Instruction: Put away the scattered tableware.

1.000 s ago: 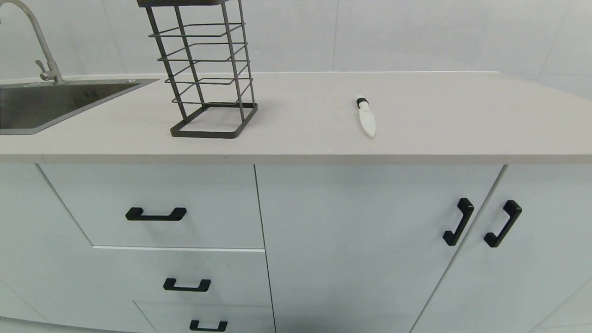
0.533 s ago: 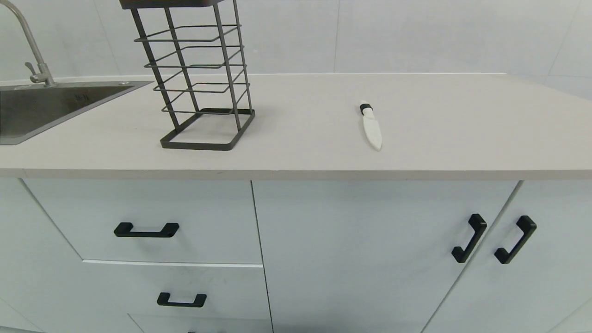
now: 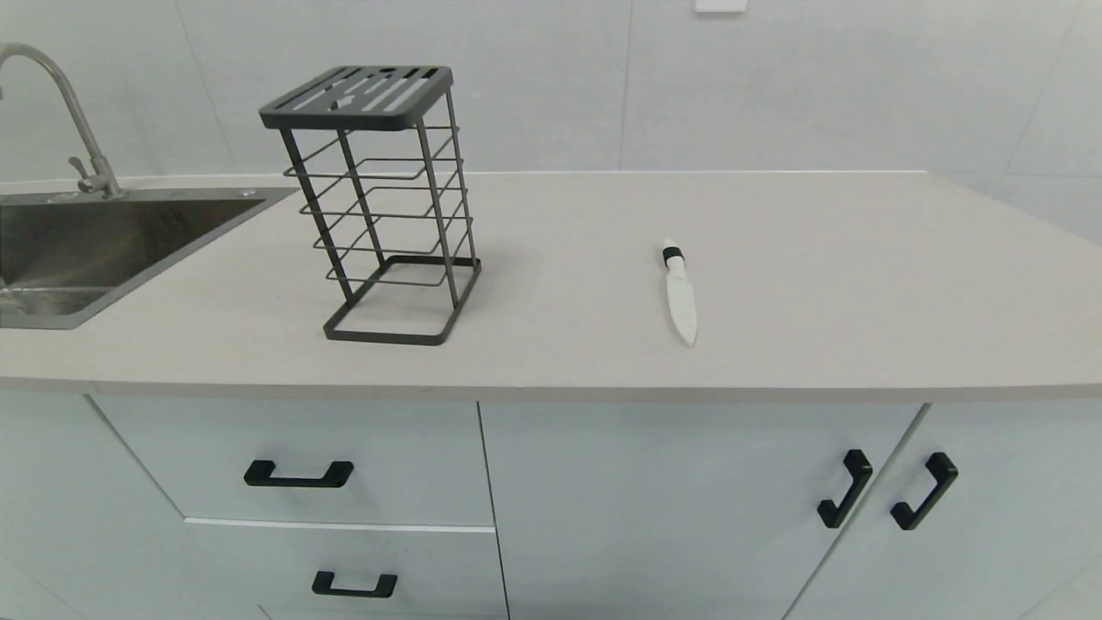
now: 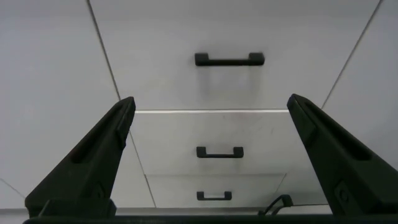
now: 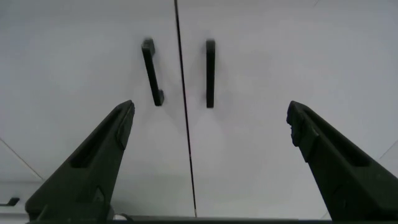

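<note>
A small knife (image 3: 678,293) with a white sheathed blade and a black band near its handle lies flat on the pale countertop (image 3: 775,258), right of centre. To its left stands a black wire knife rack (image 3: 383,207) with a slotted top plate. My left gripper (image 4: 211,124) is open with nothing between its fingers and faces the white drawer fronts (image 4: 211,87) below the counter. My right gripper (image 5: 208,130) is likewise open and faces the two cabinet doors (image 5: 249,143).
A steel sink (image 3: 95,250) with a curved tap (image 3: 60,103) is set into the counter at the far left. Black handles (image 3: 297,474) sit on the drawers, and two vertical handles (image 3: 887,489) on the right doors. A tiled wall backs the counter.
The head camera has tilted up and shifted, so the counter sits lower in the picture and the rack's top plate now shows. The knife and rack have not moved on the counter.
</note>
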You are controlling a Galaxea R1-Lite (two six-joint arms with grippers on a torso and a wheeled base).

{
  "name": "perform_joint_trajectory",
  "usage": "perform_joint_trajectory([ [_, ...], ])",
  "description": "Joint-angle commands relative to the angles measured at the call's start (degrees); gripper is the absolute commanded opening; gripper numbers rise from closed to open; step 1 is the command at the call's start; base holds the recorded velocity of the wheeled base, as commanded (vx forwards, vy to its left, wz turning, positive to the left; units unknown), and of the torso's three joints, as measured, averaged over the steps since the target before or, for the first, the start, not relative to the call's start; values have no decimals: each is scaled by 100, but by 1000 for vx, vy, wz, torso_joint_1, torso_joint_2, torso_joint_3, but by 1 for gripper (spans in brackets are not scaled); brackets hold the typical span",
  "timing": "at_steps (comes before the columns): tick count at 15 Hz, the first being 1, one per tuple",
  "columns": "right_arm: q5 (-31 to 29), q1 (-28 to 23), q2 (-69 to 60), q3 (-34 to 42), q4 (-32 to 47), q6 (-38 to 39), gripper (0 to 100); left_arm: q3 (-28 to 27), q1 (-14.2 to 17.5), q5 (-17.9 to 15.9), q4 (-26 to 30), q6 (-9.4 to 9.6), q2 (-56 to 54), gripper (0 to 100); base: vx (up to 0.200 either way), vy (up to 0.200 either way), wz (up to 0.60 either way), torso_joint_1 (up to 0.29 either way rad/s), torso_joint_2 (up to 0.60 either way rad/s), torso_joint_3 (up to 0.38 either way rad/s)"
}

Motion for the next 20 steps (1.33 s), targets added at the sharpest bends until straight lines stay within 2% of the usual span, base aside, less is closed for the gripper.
perform_joint_trajectory([
  [1, 3, 1, 9, 2, 0, -1, 100, 0, 1, -6, 4, -1, 9, 100, 0, 0, 0, 246, -500, -217],
  [6, -5, 1, 9, 2, 0, -1, 100, 0, 1, 3, 4, -1, 9, 100, 0, 0, 0, 151, -485, -218],
  [10, -5, 1, 9, 2, 0, -1, 100, 0, 1, 3, 4, -10, 9, 100, 0, 0, 0, 378, -483, -235],
  [20, 3, 1, 9, 2, 0, -1, 100, 0, 1, 3, 4, -10, 9, 100, 0, 0, 0, 290, -536, -254],
])
